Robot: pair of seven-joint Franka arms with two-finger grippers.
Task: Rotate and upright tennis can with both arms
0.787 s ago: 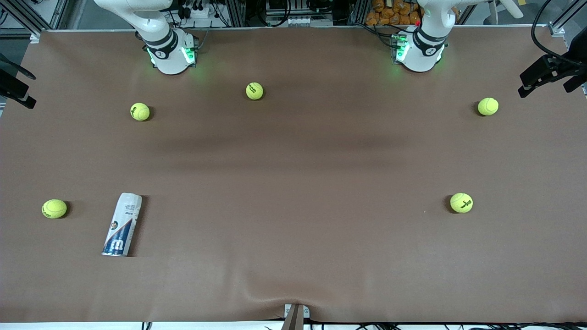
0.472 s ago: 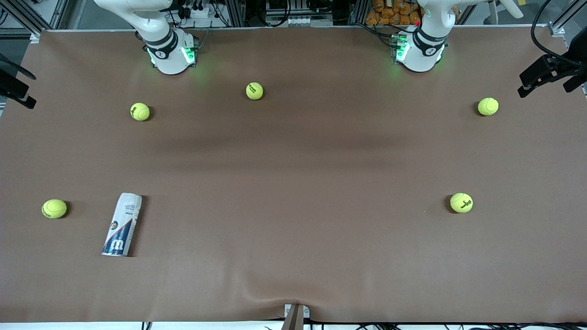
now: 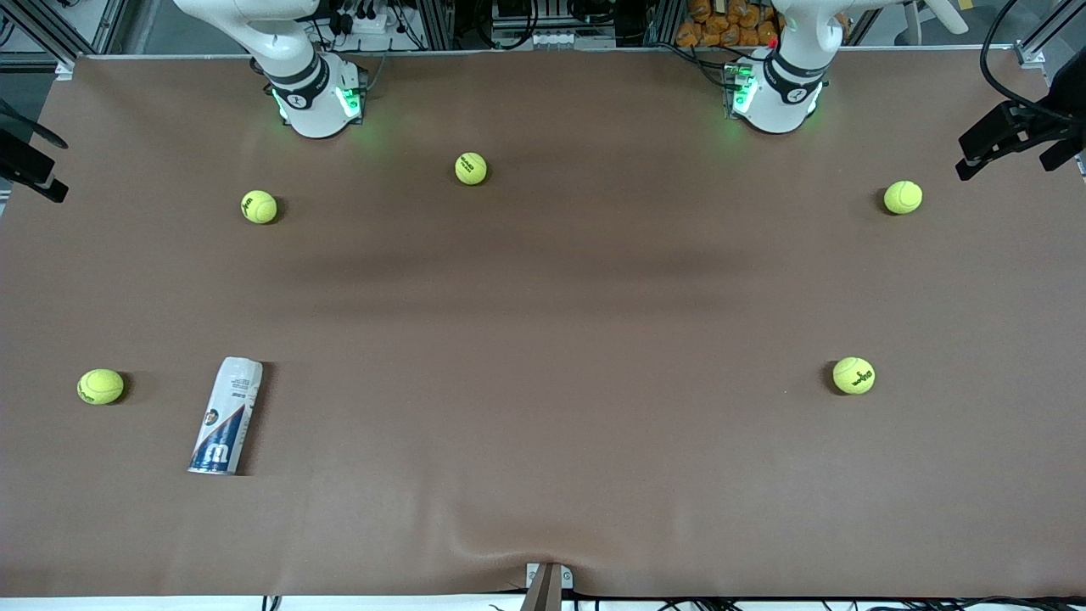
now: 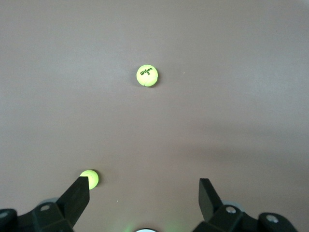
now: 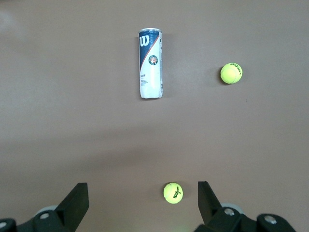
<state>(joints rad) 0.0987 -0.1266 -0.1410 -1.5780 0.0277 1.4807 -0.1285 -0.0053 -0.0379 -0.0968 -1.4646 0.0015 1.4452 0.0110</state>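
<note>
The tennis can (image 3: 226,416) lies on its side on the brown table, toward the right arm's end and near the front camera. Its navy "W" end points toward the camera. It also shows in the right wrist view (image 5: 150,63). My right gripper (image 5: 142,191) is open and empty, high over the table above a tennis ball (image 5: 173,192), well apart from the can. My left gripper (image 4: 143,186) is open and empty, high over the left arm's end of the table. The arm bases (image 3: 314,93) (image 3: 776,89) and both grippers show in the front view.
Several yellow-green tennis balls lie scattered: (image 3: 100,386) beside the can, (image 3: 259,206), (image 3: 471,168), (image 3: 903,197), (image 3: 853,375). My black grippers hang over the table's ends (image 3: 1014,131) (image 3: 30,165). The brown cloth (image 3: 543,339) has a wrinkle at its front edge.
</note>
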